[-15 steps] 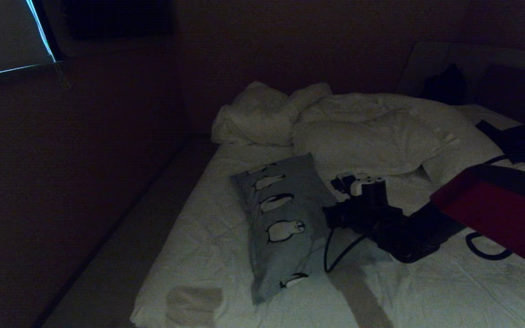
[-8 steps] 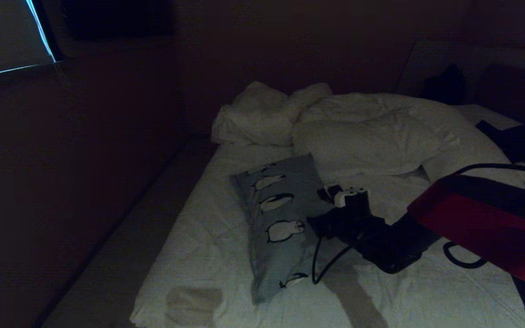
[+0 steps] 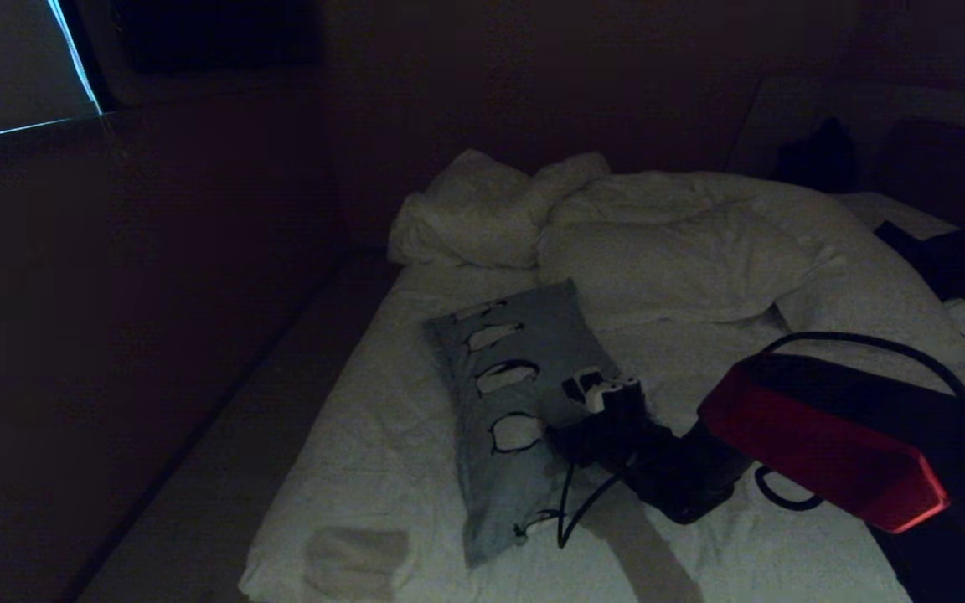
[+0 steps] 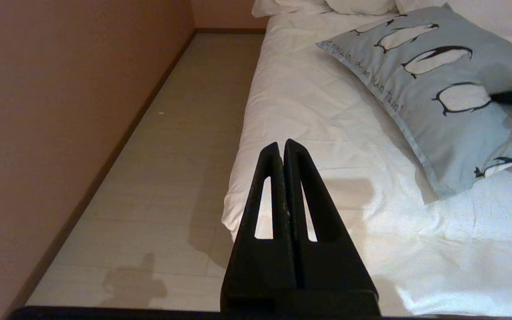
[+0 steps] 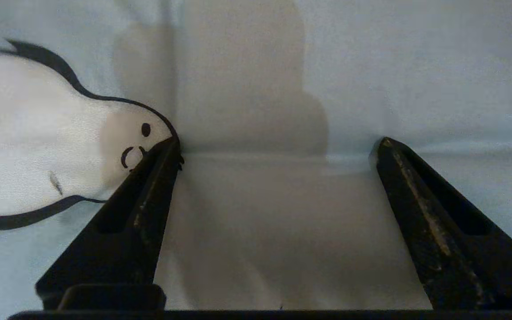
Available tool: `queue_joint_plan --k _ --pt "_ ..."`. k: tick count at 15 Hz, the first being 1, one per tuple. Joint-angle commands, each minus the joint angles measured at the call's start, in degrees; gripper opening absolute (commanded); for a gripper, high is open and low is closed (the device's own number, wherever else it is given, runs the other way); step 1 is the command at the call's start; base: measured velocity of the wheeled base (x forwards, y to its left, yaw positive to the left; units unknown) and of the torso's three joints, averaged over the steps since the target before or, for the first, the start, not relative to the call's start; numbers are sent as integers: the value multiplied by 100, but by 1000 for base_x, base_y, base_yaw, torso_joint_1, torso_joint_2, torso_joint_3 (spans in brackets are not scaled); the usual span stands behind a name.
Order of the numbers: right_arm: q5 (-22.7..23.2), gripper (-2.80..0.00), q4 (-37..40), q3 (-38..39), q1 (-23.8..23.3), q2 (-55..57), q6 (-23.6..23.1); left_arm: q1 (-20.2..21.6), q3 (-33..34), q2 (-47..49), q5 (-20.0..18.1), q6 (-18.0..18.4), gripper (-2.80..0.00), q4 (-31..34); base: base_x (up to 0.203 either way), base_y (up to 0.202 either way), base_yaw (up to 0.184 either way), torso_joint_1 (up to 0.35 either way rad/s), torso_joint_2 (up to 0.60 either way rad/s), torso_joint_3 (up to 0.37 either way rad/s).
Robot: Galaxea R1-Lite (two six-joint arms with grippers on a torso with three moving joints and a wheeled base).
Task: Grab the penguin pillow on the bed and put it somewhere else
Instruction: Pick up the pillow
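We spread our right tool (image 5: 278,146) wide, its tips pressing the penguin pillow (image 3: 524,394) lying flat near the bed (image 3: 382,452) edge, ready to pinch fabric; left tool (image 4: 282,146) closed, parked.

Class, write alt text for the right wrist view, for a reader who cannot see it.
The right pincer is open, its two black fingertips pressing against the light blue penguin pillow. One fingertip sits by the face of a printed black-and-white penguin, and the pillow fills the whole picture.
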Motion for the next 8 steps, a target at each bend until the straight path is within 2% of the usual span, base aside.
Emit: queue_joint_plan --k 1,8 --pt "-19 0 20 -133 4 326 4 0 9 -2 2 -4 -280 2 0 0 0 0 0 0" --pt "-192 0 29 -116 65 402 -45 0 9 -2 2 -8 -280 2 0 0 0 0 0 0"
